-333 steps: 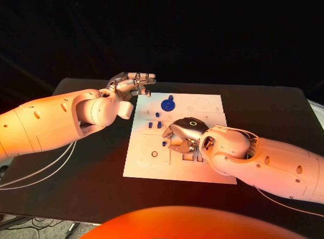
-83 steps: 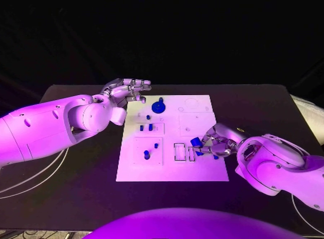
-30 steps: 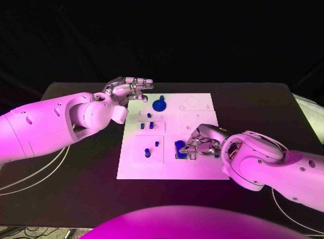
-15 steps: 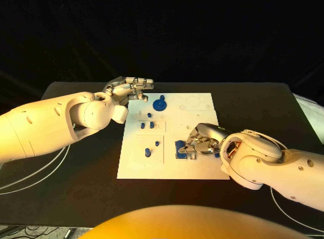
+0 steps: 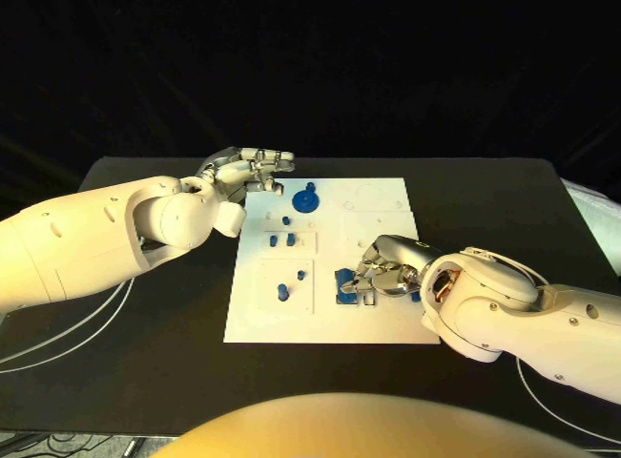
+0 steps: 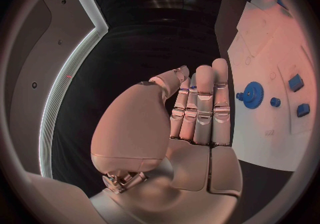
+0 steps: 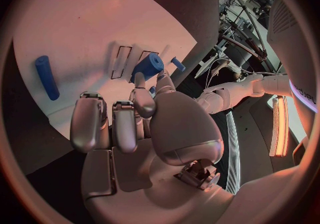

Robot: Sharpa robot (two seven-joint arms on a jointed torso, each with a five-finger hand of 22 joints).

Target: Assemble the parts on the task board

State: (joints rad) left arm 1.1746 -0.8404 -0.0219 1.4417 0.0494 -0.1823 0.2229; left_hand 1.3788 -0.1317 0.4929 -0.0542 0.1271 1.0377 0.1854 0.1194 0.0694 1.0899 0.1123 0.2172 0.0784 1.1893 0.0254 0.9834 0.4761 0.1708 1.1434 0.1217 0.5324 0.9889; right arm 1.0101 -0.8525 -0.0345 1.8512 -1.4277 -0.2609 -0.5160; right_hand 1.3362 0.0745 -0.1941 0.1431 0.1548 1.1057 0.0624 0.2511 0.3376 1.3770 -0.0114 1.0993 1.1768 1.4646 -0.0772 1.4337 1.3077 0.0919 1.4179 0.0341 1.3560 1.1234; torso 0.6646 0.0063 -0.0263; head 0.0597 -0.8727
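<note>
The white task board (image 5: 386, 320) lies mid-table. My right hand (image 5: 383, 270) hovers low over its near right part and pinches a blue cylindrical part (image 5: 347, 283) at its fingertips, right at the rectangular slots (image 7: 122, 57). The right wrist view shows the same part (image 7: 149, 65) at the thumb tip, tilted over the board. A second blue cylinder (image 7: 47, 77) lies flat on the board. A blue gear (image 5: 306, 201) and small blue pegs (image 5: 284, 239) stand on the far left half. My left hand (image 5: 250, 168) hangs by the board's far left corner, fingers straight and holding nothing (image 6: 194, 120).
More small blue pegs (image 5: 291, 282) stand in the board's near left square. A blue piece (image 5: 415, 296) lies close under my right wrist. Black table (image 5: 503, 205) surrounds the board, with bare room to the right and at the front.
Since 2.8 s ago my right hand has carried the blue part a short way leftward at the slots. Over the last half second it barely moves. My left hand stays put.
</note>
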